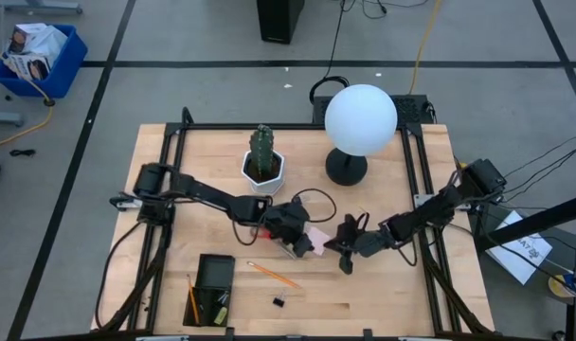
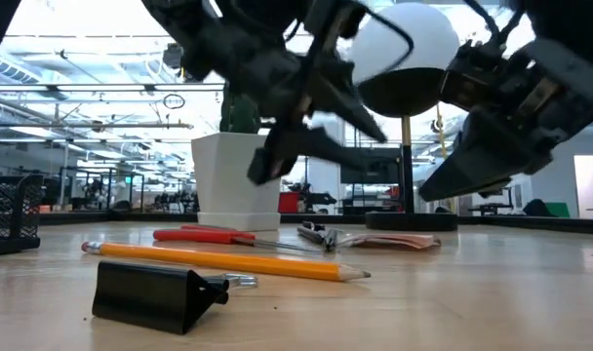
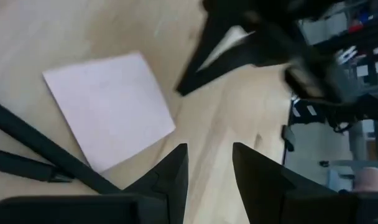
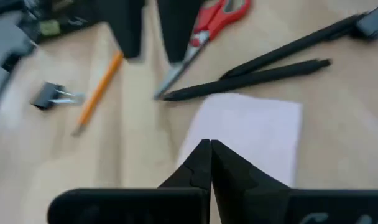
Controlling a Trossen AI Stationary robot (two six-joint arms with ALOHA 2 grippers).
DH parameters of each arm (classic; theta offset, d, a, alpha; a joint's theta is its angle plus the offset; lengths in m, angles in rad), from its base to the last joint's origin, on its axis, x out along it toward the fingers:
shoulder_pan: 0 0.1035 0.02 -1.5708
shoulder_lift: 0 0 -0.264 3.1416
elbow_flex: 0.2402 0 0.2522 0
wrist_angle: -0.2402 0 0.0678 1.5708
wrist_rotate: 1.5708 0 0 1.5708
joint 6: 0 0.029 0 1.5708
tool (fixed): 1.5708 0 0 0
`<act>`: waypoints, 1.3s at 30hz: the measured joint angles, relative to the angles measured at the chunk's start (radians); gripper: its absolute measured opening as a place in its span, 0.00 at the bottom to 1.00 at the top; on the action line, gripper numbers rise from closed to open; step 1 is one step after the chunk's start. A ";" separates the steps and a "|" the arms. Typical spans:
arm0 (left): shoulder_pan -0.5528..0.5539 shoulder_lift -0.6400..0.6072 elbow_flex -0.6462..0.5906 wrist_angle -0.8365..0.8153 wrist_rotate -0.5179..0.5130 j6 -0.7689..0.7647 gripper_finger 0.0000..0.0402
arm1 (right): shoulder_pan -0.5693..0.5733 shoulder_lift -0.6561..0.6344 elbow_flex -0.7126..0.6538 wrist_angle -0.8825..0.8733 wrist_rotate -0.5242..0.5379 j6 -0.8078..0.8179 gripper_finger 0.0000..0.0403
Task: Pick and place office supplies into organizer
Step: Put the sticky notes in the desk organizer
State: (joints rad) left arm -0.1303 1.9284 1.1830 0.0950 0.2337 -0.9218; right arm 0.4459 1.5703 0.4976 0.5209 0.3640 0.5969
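Right pincer [image 4: 210, 163] shut above pale pink square sticky-note pad [image 4: 251, 134], lying flat

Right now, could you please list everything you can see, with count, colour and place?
organizer: one, black, table's front left.
pencil: one loose, orange, right of the organizer.
binder clip: one, black, front centre.
sticky-note pad: one, pink, between the grippers.
scissors: one, red-handled, beside the pens.
pens: two, dark, by the pad.
cactus: one, green, white pot, back.
lamp: one, white globe, back right.
left gripper: open, centre.
right gripper: shut, centre.
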 joint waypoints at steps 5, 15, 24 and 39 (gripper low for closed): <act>-0.026 -0.041 0.002 -0.030 -0.029 0.074 0.33 | -0.031 0.000 -0.001 0.061 -0.117 -0.070 0.03; -0.089 -0.060 0.003 -0.008 -0.046 0.112 0.33 | 0.113 0.002 0.029 0.142 0.014 -0.506 0.27; -0.128 -0.060 0.003 0.085 -0.073 0.093 0.33 | 0.156 0.041 0.144 -0.272 0.261 -0.632 0.49; -0.179 -0.061 0.004 0.157 -0.087 0.134 0.33 | 0.173 0.281 0.359 -0.529 0.333 -0.854 0.53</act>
State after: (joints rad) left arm -0.3093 1.8675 1.1866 0.2518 0.1471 -0.7876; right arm 0.6190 1.8518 0.8566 -0.0077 0.6969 -0.2574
